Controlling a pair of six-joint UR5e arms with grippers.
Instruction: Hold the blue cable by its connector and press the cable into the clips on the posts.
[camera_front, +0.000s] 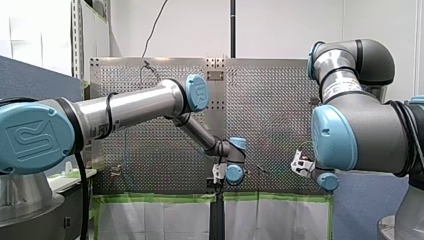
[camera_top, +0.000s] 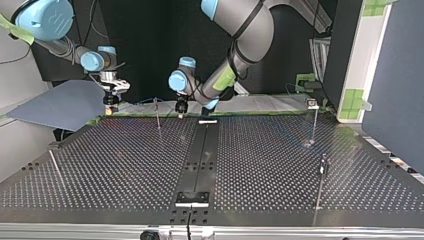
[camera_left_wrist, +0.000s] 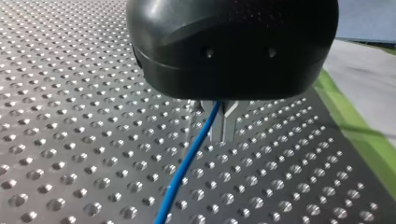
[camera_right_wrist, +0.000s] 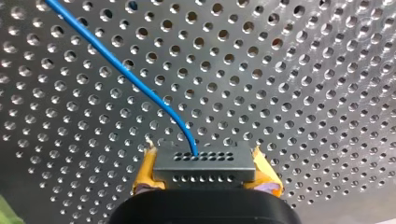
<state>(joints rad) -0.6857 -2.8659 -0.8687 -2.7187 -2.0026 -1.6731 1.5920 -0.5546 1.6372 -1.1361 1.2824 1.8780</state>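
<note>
In the right wrist view my right gripper (camera_right_wrist: 204, 161) is shut on the dark grey connector (camera_right_wrist: 204, 169), with a yellow pad on each side. The blue cable (camera_right_wrist: 140, 86) leaves the connector and runs away over the perforated table (camera_right_wrist: 289, 93). In the left wrist view the blue cable (camera_left_wrist: 184, 168) passes between the metal fingers of my left gripper (camera_left_wrist: 218, 122), which is shut on it close above the table. In the top view my right gripper (camera_top: 110, 100) hangs at the far left edge. My left gripper (camera_top: 180, 107) is near the far middle, beside a thin post (camera_top: 158, 116).
More thin posts stand at the top view's right (camera_top: 313, 122) and nearer right (camera_top: 322, 175), and a slanted rod (camera_top: 55, 167) at its left. A black strip (camera_top: 200, 160) runs down the table's middle. A grey-blue board (camera_top: 60, 105) lies past the far left edge.
</note>
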